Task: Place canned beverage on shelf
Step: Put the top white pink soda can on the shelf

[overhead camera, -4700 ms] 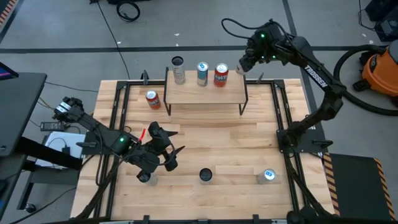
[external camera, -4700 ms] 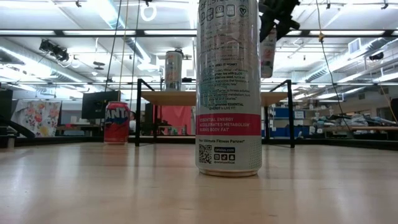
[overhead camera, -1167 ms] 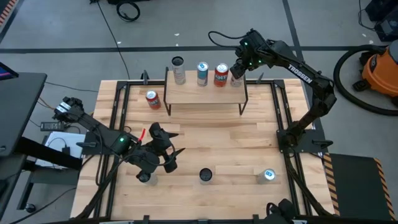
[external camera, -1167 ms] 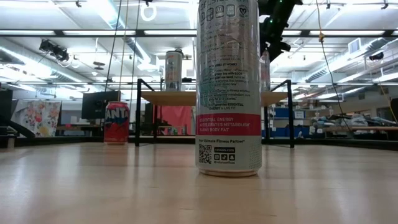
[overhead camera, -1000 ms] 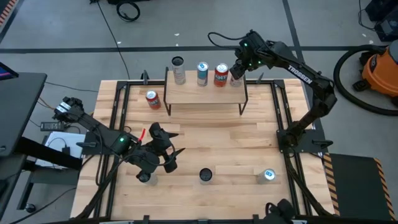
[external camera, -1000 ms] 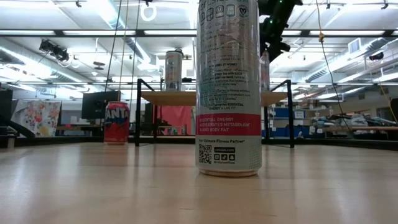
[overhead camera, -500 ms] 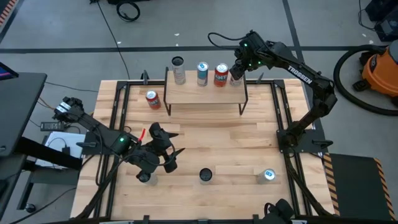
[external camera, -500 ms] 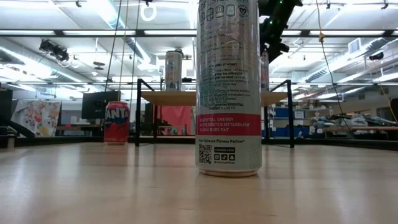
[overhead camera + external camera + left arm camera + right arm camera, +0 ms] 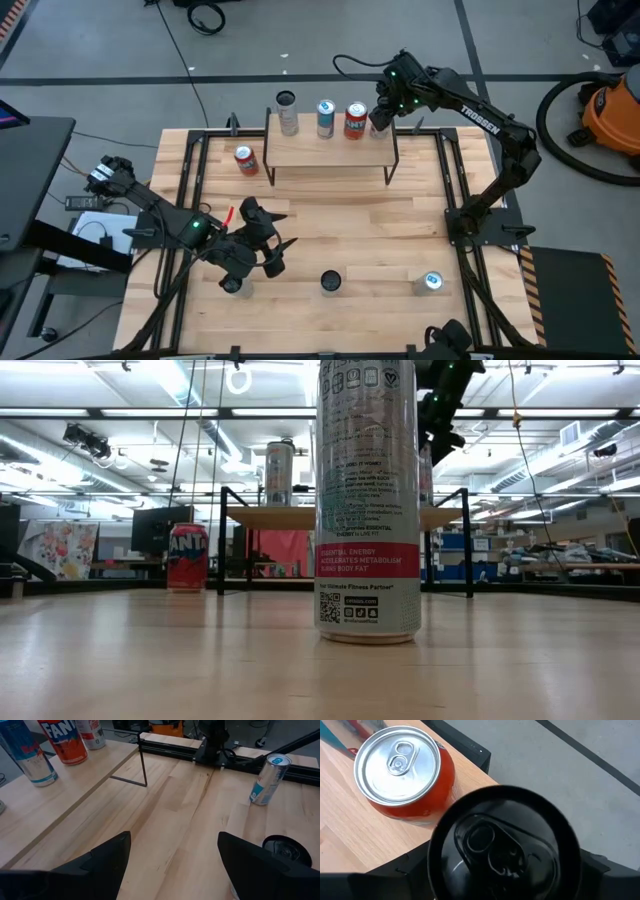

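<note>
The shelf (image 9: 330,148) stands at the table's far middle on thin black legs. On its board stand a silver can (image 9: 287,112), a blue can (image 9: 325,118) and an orange can (image 9: 405,770). At the board's right end a black-topped can (image 9: 502,842) stands upright under my right gripper (image 9: 381,108), whose open fingers reach down on either side of it. My left gripper (image 9: 268,250) hangs open over the table's near left, with nothing between its fingers (image 9: 107,862). My right gripper comes from above, its fingers (image 9: 402,867) on either side of the black-topped can's upper wall. The can's own top (image 9: 502,845) hides their inner faces, so I cannot tell whether they touch. The can stands upright on the shelf's right end.
A red can (image 9: 245,160) stands on the table left of the shelf. Near the front edge stand a black-topped can (image 9: 331,282), a blue-topped can (image 9: 432,282) and one can (image 9: 233,286) under the left arm. Black rails (image 9: 455,190) frame the table.
</note>
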### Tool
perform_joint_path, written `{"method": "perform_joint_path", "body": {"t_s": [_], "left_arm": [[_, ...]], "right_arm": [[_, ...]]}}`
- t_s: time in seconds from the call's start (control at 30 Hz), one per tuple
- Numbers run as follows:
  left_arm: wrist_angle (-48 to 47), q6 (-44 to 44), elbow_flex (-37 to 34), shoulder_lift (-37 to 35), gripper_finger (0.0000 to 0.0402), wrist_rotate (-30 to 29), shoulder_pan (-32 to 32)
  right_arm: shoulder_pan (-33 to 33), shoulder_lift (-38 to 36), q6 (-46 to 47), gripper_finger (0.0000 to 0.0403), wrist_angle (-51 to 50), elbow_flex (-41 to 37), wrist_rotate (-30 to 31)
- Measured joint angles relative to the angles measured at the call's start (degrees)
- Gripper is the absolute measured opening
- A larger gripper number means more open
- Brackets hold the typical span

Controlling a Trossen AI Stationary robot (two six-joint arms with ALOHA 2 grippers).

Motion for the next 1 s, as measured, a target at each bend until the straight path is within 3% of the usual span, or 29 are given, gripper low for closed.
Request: {"method": "perform_joint_path", "body": {"t_s": [0.5,1.0], "left_arm": [[0.0,0.0,0.0,0.0,0.0311,0.0,0.0],[0.0,0.0,0.0,0.0,0.0311,0.0,0.0]], "right_arm": [[0.0,0.0,-1.4,0.035,1.0,0.1,0.3],[-0.7,-1.9,-1.6,0.0356,2.6,0.1,0.9]]}}
